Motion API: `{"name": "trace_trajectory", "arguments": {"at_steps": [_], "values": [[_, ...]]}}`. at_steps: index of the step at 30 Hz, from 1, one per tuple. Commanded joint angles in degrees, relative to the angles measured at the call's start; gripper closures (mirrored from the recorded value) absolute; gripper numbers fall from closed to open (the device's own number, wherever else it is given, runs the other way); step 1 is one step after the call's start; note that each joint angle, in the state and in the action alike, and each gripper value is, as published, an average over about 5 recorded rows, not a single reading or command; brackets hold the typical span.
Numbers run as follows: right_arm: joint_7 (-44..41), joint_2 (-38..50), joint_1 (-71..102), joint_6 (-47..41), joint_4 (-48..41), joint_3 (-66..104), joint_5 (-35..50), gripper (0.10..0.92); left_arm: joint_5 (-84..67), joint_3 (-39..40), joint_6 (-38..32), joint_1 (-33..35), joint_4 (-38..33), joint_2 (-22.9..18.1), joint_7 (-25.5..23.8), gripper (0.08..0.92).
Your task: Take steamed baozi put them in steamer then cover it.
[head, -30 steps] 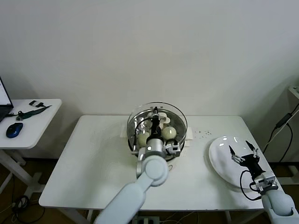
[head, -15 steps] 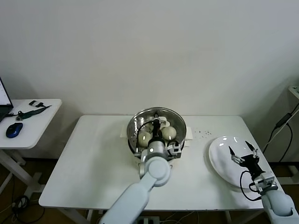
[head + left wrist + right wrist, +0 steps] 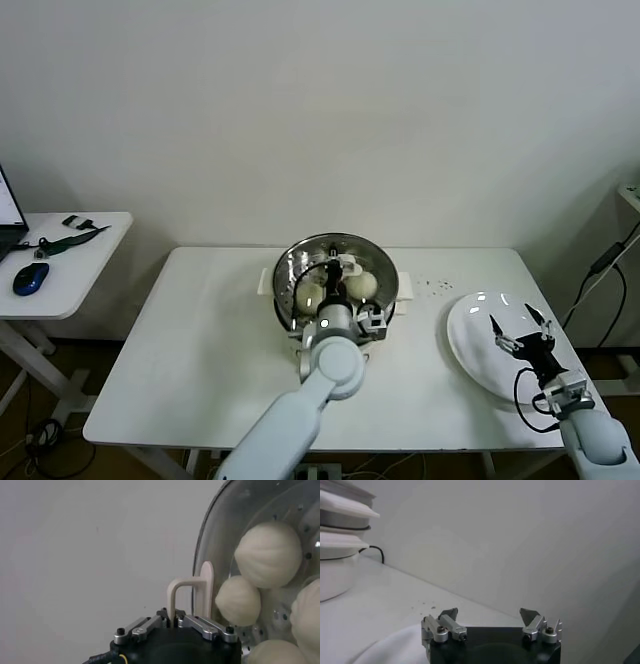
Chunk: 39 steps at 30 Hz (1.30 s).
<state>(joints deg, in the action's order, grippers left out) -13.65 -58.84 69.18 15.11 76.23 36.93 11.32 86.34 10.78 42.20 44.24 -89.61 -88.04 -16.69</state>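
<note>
The steamer (image 3: 290, 308), a shiny steel pot on a white base, stands at the table's back middle. The cover (image 3: 372, 252), a clear glass lid with a metal rim, lies level over the pot's mouth. My left gripper (image 3: 335, 266) is shut on its white handle (image 3: 192, 591), pinching the upright bar from the front. Through the glass (image 3: 235, 515) several cream-white baozi (image 3: 268, 547) lie on the perforated tray; two show in the head view (image 3: 308, 293). My right gripper (image 3: 520, 324) hovers open and empty over the white plate (image 3: 468, 345) at the right.
The white plate lies near the table's right front edge, and dark crumbs (image 3: 435, 287) are scattered between it and the steamer. A small side table (image 3: 70, 250) with a blue mouse (image 3: 30, 278) stands at far left. In the right wrist view the steamer's white side handles (image 3: 342, 522) show.
My left gripper has lowered the cover from a raised position down onto the steamer's rim. The right arm has stayed put.
</note>
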Motion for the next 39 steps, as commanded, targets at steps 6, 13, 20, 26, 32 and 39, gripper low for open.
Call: {"name": "trace_trajectory", "arguments": {"at_steps": [6, 13, 20, 26, 32, 39], "values": [[-0.2, -0.3, 0.1, 0.4, -0.2, 0.2, -0.9, 0.203, -1.5, 0.0, 2.8, -0.1, 1.3, -0.3, 2.3, 0.848], [-0.4, -0.4, 0.1, 0.7, -0.4, 0.3, -1.1, 0.203, -1.2, 0.3, 2.8, -0.2, 1.7, 0.2, 2.2, 0.848], [-0.6, -0.3, 0.1, 0.6, -0.4, 0.3, -1.2, 0.203, 2.0, 0.6, 2.8, -0.3, -0.3, 0.9, -2.1, 0.847], [-0.8, -0.1, -0.1, 0.5, -0.5, 0.4, -1.3, 0.203, 1.6, 1.0, 2.8, 0.2, -4.2, 2.7, -3.6, 0.739], [-1.0, 0.0, -0.4, 0.2, -0.7, 0.4, -1.4, 0.203, 0.2, 1.2, 2.8, 1.8, -10.0, 5.8, -5.7, 0.567], [-1.3, 0.1, -0.6, -0.9, -0.4, 0.6, -1.4, 0.203, -4.1, -0.5, 2.8, 4.7, -19.1, 9.9, -7.9, 0.367]]}}
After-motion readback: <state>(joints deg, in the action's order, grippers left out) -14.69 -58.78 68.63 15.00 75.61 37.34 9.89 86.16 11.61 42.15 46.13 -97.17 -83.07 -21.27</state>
